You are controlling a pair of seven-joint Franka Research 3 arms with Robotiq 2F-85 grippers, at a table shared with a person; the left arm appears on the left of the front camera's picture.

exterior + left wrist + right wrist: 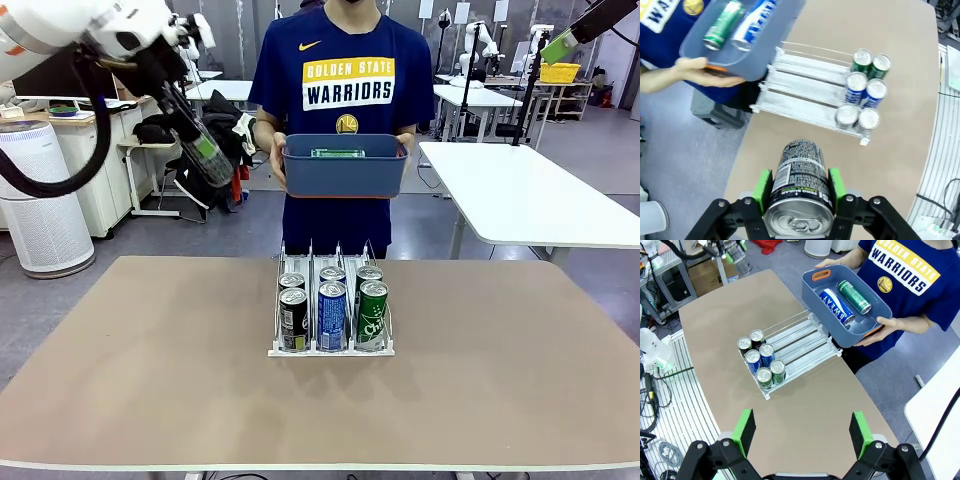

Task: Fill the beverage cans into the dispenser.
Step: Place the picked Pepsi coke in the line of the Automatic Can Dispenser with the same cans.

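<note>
You are partway through. The dispenser (312, 262) sits mid-table, and six beverage cans (332, 315) stand in it already, two to a lane, all packed at the 6 o'clock end nearest you: dark pair in the left lane, blue in the middle, green on the right. The far stretch of every lane, toward 12 o'clock, is bare, so there looks to be room for more.

Your left gripper (799, 192) is clamped around a black can (802, 160), green pads on either side of its body and its silver top facing the wrist camera. In the front view it hangs high at 10 o'clock, well off the table (805, 390). Your right gripper (802, 434) is spread wide and empty, up at 2 o'clock.

What is left, as I judge it: the held can, plus a green can (854, 297) and a blue can (836, 305) lying on their sides in the blue-grey bin (817, 305), which the person's hands (885, 330) hold at 12 o'clock, just past the table edge.

The cans are slim, smooth aluminium cylinders, likely slippery and quick to roll. The rack is clear, thin-walled plastic with upright dividers on a white base; the bin is matte plastic with rounded corners and orange grips.
</note>
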